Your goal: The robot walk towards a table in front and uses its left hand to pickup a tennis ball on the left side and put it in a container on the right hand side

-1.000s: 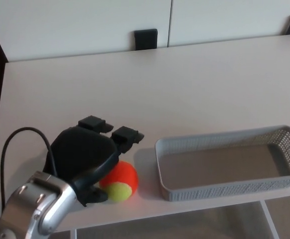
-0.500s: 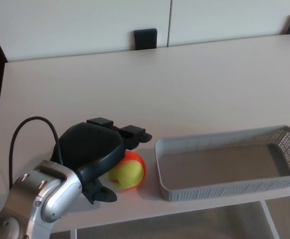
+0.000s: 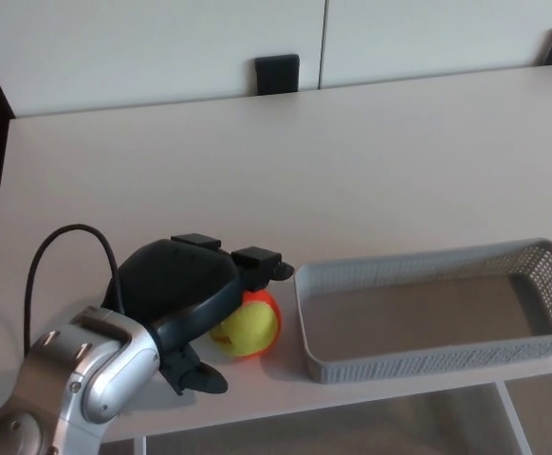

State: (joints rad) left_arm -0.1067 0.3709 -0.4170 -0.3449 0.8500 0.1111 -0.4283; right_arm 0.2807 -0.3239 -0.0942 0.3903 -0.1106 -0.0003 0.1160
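One orange-and-yellow tennis ball (image 3: pixel 248 327) lies at the black left hand's (image 3: pixel 186 289) right edge, fingers (image 3: pixel 257 257) spread loosely around it, unclamped, with the grey mesh basket (image 3: pixel 428 356) just right.

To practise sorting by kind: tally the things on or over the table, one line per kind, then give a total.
ball: 1
basket: 1
left hand: 1
total: 3
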